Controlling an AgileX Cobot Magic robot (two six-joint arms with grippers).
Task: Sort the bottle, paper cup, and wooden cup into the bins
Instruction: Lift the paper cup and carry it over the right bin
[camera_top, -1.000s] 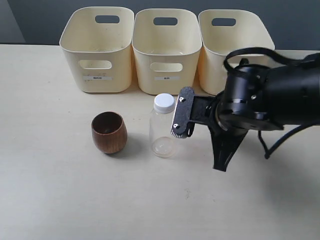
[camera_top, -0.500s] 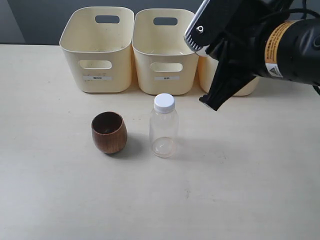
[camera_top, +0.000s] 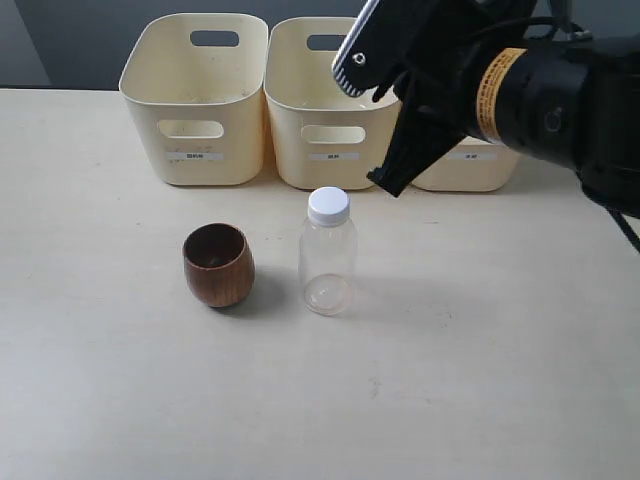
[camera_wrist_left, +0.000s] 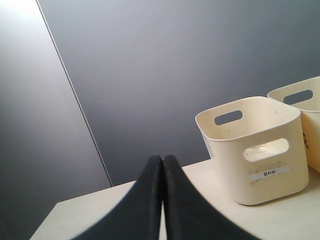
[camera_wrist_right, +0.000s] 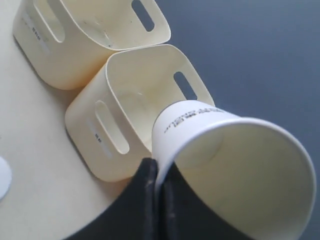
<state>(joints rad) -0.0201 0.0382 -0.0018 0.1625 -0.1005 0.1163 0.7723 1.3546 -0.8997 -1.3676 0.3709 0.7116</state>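
The clear bottle (camera_top: 327, 250) with a white cap stands upright mid-table. Left of it, apart from it, sits the dark brown wooden cup (camera_top: 218, 263). Three cream bins stand in a row at the back: left (camera_top: 195, 100), middle (camera_top: 320, 115) and right (camera_top: 470, 168). My right arm (camera_top: 520, 90) hangs high in front of the middle and right bins. In the right wrist view my right gripper (camera_wrist_right: 159, 167) is shut on the rim of the white paper cup (camera_wrist_right: 225, 145), held tilted above a bin (camera_wrist_right: 125, 115). The exterior view hides the cup. My left gripper (camera_wrist_left: 162, 159) is shut with nothing in it.
The left wrist view shows the left bin (camera_wrist_left: 255, 150) on the cream table (camera_wrist_left: 100, 210) against a dark grey wall. The bottle's cap (camera_wrist_right: 3, 179) shows at the edge of the right wrist view, below the bins.
My right arm has risen from table height beside the bottle to above the bins, then drifted left toward the middle bin. The bottle and the wooden cup have not moved.
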